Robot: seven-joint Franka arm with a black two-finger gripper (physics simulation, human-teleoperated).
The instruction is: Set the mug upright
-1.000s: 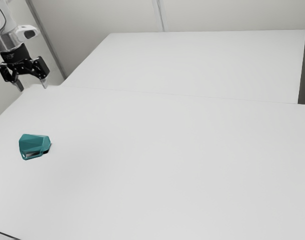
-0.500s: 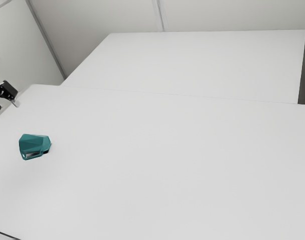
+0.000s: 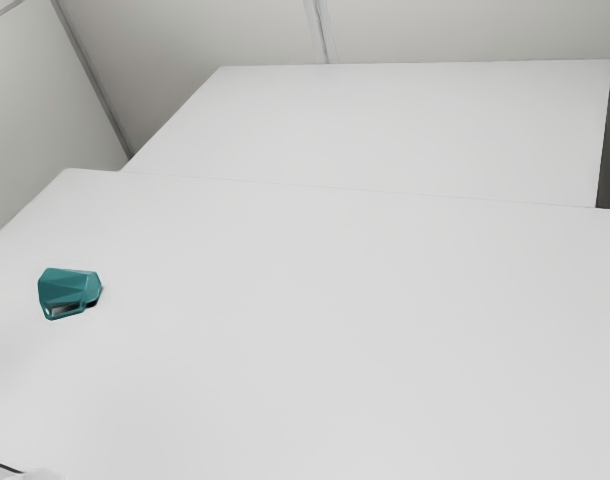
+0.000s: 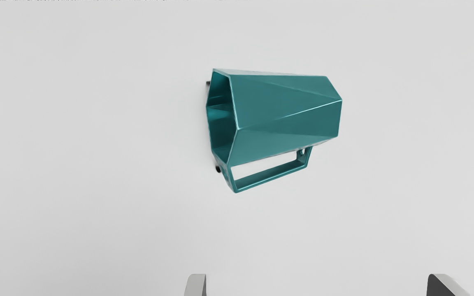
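Rm: plain pale walls [image 3: 435,30] past the far side of the table, w/ a 2nd white surface [image 3: 405,130] just beyond its far edge. Table [image 3: 335,330] itself is white, flat & prob. smooth, so things may skid or roll a bit on it. Mug [image 4: 278,111], teal & faceted, lies on its side on the table, nr the edge at the exterior view's left; not upright. Looks hard-walled & stiff, prob. light, maybe slick on the flats, & could chip if dropped. Best hold, I'd say: across the body on opp. facets, approx. midway, then tip so the base meets the table; squeezing nr the open mouth [image 4: 221,119] might slip off the edge. Gripper [image 4: 317,277] is over the table, jaws spread wide, nada between 'em. Handle [image 4: 268,176], a thin angular loop, is a poss. 2nd hold but could twist.
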